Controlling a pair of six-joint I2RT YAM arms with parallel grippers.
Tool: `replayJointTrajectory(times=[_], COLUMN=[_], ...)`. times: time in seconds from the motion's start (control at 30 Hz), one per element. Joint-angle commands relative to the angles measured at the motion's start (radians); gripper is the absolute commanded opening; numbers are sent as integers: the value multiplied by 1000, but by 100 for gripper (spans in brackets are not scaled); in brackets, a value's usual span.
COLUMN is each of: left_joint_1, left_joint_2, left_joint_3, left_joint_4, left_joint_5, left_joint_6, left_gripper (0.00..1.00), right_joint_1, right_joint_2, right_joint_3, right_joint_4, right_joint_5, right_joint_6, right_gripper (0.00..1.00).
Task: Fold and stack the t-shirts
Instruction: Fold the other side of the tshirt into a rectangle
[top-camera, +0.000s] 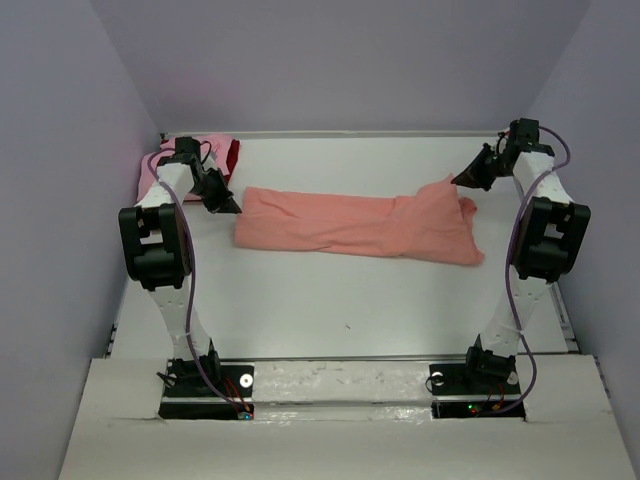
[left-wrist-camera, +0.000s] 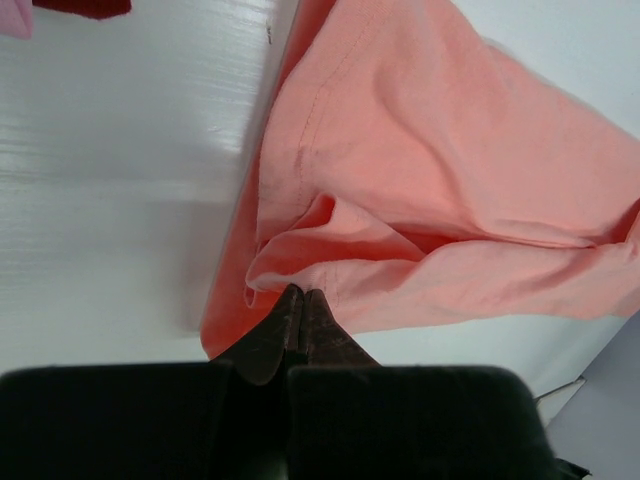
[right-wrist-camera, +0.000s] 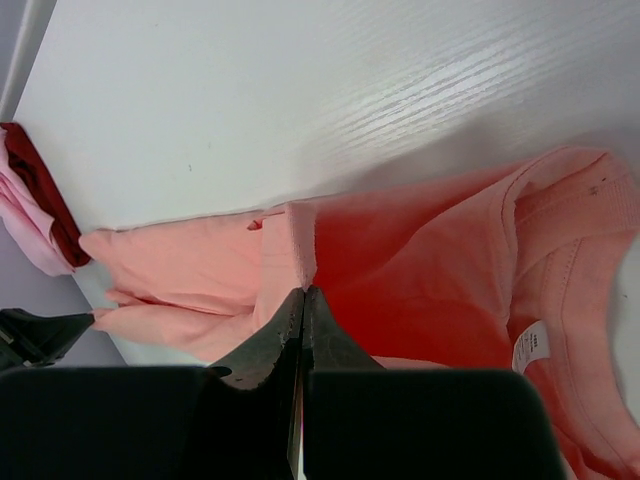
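Across the middle of the desk (top-camera: 350, 300), somewhat nearer the far edge, the salmon-orange t-shirt (top-camera: 355, 225) lies as a long band running left to right, flat for most of its length and rumpled and wider at its right end. Left gripper (top-camera: 228, 207) sits at the band's left end. In the left wrist view its fingers (left-wrist-camera: 285, 330) are pressed together with a bunched fold of the salmon cloth caught at the tips. Right gripper (top-camera: 465, 180) sits at the right end, where the cloth rises in a small peak off the desk to meet it. In the right wrist view the jaws are together, clamped on a narrow upright strip of the same shirt. Neck opening with a white label (right-wrist-camera: 532, 347) shows to the right of that pinch. In the far left corner of the desk, behind the left arm, the pink t-shirt (top-camera: 200, 150) lies bunched with the dark red t-shirt (top-camera: 233, 155) touching it on its right side. Both lie apart from the salmon band. How these two are layered cannot be told.
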Motion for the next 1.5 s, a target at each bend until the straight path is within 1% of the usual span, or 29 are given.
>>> replayJointTrajectory(times=[0.0,0.27,0.4,0.6,0.8,0.97,1.13,1.2,1.37,1.47], left_joint_1=[-4,-4,-4,-4,-5,-15,-28,-32,-45,-50], left_joint_2=[-55,-49,-35,14,42,48,56,62,82,89], left_joint_3=[38,58,89,190,219,188,168,167,165,162], left_joint_4=[-23,-32,-38,-64,-75,-63,-55,-58,-60,-58], left_joint_5=[22,18,19,30,36,39,41,41,38,33], left_joint_6=[9,17,20,26,34,37,35,34,35,34], left_gripper=[0,0,0,0,0,10,21,22,30,32], right_joint_1=[-19,-28,-28,-28,-28,-28,-28,-28,-28,-28], right_joint_2=[-57,-51,-36,-3,20,15,6,10,15,20], right_joint_3=[50,59,74,108,111,53,32,28,7,-1], right_joint_4=[-2,0,-2,0,3,23,27,26,24,26], right_joint_5=[-1,11,7,-13,-29,-26,-9,-3,26,46], right_joint_6=[-12,-18,-16,-6,-6,-13,-26,-33,-44,-47], right_gripper=[0,0,0,0,0,0,0,0,0,0])
